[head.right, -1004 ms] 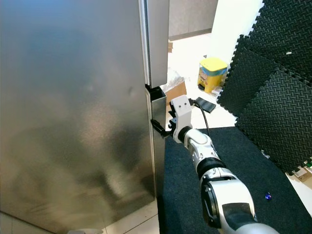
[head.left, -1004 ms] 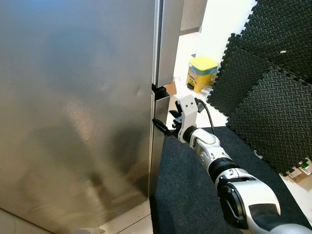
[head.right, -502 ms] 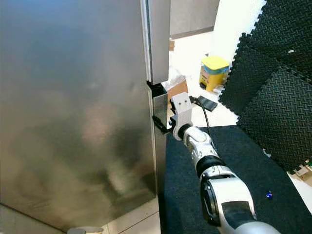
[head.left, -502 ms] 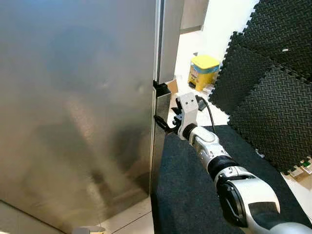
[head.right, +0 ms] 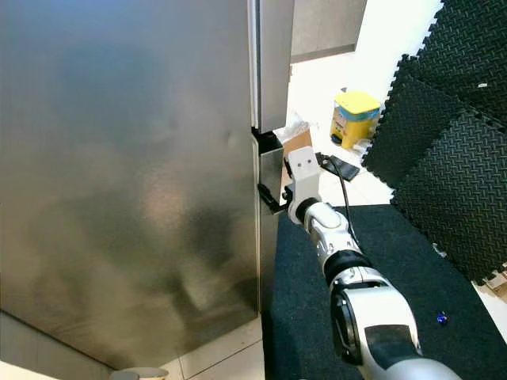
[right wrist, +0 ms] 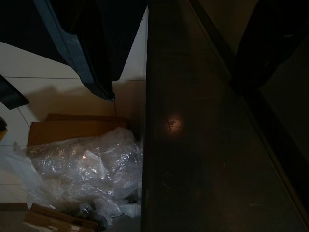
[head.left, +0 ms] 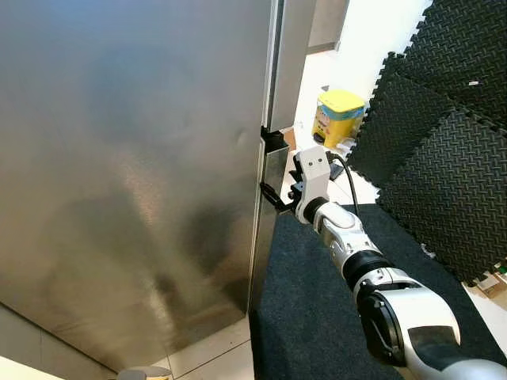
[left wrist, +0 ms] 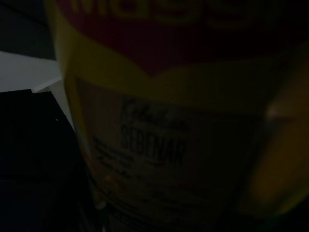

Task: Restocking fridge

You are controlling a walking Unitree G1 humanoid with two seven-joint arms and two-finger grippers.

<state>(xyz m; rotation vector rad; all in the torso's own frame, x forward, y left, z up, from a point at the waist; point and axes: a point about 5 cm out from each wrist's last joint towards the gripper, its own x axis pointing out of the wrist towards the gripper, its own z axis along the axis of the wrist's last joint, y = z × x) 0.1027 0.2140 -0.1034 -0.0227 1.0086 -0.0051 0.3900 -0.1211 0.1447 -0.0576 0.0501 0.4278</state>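
The steel fridge (head.left: 135, 158) stands shut, close in front of me on the left. My right gripper (head.left: 273, 196) is at the right edge of the lower door (head.right: 268, 237), just under the gap between the two doors. It is open, with one black finger (right wrist: 89, 63) off the door's front and the other (right wrist: 270, 48) at the seam by the fridge's side wall, so the door edge (right wrist: 178, 125) lies between them. In the dark left wrist view, a yellow packet (left wrist: 169, 145) with a red label is right in front of the camera, and my left gripper is shut on it.
A dark mat (head.left: 317, 317) covers the floor to the right of the fridge. Black foam tiles (head.left: 444, 142) lean at the right. A yellow bin (head.left: 339, 115) stands behind. A cardboard box and crumpled clear plastic (right wrist: 82, 164) lie on the floor beside the fridge.
The whole picture has shifted to the right, so the camera moved. My right gripper stays at the lower door's edge.
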